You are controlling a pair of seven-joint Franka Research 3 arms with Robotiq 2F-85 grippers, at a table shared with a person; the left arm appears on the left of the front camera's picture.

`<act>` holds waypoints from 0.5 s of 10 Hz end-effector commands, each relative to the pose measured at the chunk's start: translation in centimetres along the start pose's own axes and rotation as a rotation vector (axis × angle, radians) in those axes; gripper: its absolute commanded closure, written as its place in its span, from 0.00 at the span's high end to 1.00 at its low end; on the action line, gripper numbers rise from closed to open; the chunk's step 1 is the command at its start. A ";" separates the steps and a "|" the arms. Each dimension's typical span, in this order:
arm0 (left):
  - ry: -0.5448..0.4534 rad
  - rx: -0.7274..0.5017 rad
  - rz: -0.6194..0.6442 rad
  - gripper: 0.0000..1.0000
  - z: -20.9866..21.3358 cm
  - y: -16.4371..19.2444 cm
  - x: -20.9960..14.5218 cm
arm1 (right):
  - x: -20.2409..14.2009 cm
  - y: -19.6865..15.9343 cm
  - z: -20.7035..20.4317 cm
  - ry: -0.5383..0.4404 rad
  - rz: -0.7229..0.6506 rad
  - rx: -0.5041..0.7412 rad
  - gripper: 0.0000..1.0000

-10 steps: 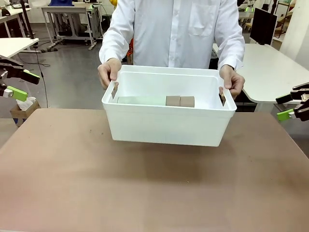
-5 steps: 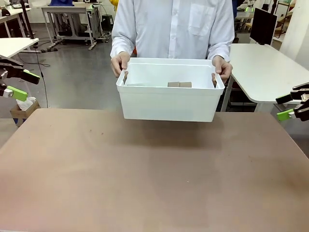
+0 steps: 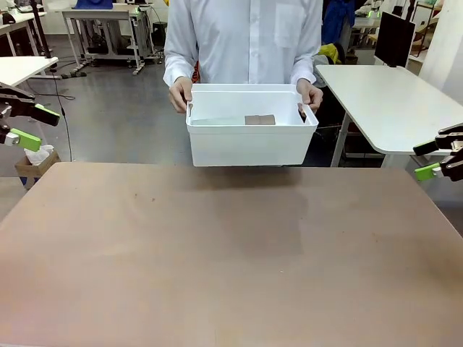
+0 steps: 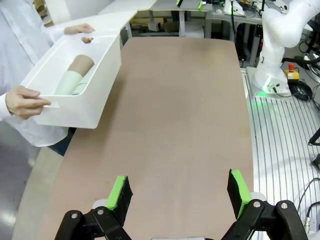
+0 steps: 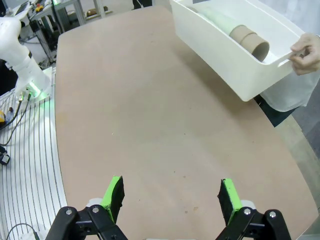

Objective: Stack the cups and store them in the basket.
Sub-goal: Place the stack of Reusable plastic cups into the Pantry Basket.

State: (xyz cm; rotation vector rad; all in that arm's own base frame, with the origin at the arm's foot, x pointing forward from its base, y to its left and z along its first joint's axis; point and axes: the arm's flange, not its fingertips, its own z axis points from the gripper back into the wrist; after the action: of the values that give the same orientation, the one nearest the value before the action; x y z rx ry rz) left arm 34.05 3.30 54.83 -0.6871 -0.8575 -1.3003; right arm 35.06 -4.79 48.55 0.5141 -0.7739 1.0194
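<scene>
Held off the worktop (image 3: 217,246) beyond its far edge: the basket (image 3: 249,144), a person's hand (image 3: 180,94) at one short side and the other hand (image 3: 309,95) at the opposite one, long axis running along that far edge. Lying on their sides inside, nested into one row along the basket's length: the cups (image 4: 74,77), mint green at one end, brownish-taupe at the other, open mouth of the end taupe cup turned toward a short wall. Parked off the worktop's left edge, fingers spread and empty: left gripper (image 3: 20,124). Same off the right edge, spread and empty: right gripper (image 3: 439,159).
</scene>
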 end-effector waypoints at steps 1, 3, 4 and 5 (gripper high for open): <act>-0.025 0.005 0.001 1.00 -0.1 0.1 0.3 | 0.2 -0.3 0.1 -0.027 0.006 0.003 1.00; -0.025 0.005 0.001 1.00 -0.1 0.1 0.3 | 0.2 -0.3 0.1 -0.027 0.006 0.003 1.00; -0.025 0.005 0.001 1.00 -0.1 0.1 0.3 | 0.2 -0.3 0.1 -0.027 0.006 0.003 1.00; -0.025 0.005 0.001 1.00 -0.1 0.1 0.3 | 0.2 -0.3 0.1 -0.027 0.006 0.003 1.00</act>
State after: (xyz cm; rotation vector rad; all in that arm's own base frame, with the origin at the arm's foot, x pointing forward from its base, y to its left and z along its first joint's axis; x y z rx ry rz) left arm 34.05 3.31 54.83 -0.6872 -0.8577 -1.3002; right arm 35.06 -4.79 48.55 0.5141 -0.7739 1.0194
